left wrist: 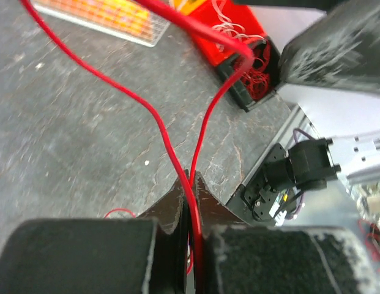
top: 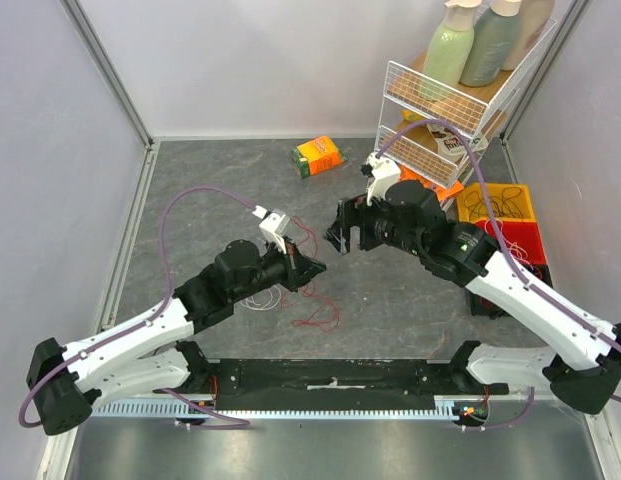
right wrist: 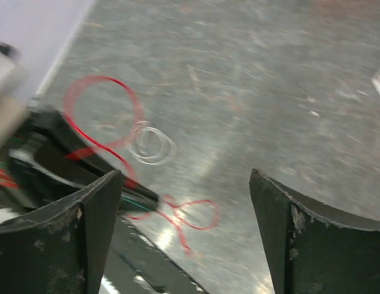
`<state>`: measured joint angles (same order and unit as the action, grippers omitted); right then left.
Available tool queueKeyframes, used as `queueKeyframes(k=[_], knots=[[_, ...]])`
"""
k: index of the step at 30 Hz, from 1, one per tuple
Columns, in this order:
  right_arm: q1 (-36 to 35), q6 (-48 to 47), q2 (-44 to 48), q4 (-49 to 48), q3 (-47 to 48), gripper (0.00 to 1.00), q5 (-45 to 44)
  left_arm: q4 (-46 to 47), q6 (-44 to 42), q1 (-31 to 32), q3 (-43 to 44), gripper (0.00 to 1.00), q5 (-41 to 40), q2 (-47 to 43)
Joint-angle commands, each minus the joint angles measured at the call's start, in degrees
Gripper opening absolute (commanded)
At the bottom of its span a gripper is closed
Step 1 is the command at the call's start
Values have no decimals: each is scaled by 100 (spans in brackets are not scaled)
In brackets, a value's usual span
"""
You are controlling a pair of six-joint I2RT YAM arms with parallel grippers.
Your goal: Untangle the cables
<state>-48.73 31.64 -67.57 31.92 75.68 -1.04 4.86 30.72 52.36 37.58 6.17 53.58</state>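
Observation:
In the left wrist view my left gripper (left wrist: 191, 179) is shut on a red cable (left wrist: 159, 122), which rises from the jaws as two strands. From above, the left gripper (top: 312, 268) sits mid-table, with thin red cable strands (top: 304, 234) above it. Just to its right, my right gripper (top: 338, 236) is open and holds nothing. Another red cable (top: 316, 316) lies tangled on the table below, and a white cable (top: 260, 298) lies by the left arm. The right wrist view shows the open right gripper (right wrist: 185, 177) above the red cable (right wrist: 188, 215) and a white cable (right wrist: 153, 144) loop.
An orange box (top: 318, 155) lies at the back. A white wire rack (top: 445, 110) with bottles stands at the back right. A yellow bin (top: 495, 203) with black cables and a red bin (top: 522, 240) sit at the right, behind the right arm.

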Motion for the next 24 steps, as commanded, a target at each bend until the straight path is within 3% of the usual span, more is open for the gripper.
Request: queueKeyframes(k=[1,5,9,13,19,24], knots=[[48,-509,480,465,-710,94,-1093,-1433,1391,-6,460,1,-1240,-348],[-503,-439,771,-851,-1817,95,312,-1945,1831,-24,557,2,-1452,-454],[-1813,-659,842,-2344,-2538,95,-89,-2208,2218,-50,662,2,-1549,-463],[-2105,-440,650,-3832,-3172,92,-168,-2253,2430,-68,724,2,-1356,-559],[-2158,-97,367,-4983,-3621,72,-660,-2156,2650,-77,654,2,-1198,-840],[-2158,97,140,-5713,-3710,58,-547,-2148,2790,-85,627,1,-1180,-893]])
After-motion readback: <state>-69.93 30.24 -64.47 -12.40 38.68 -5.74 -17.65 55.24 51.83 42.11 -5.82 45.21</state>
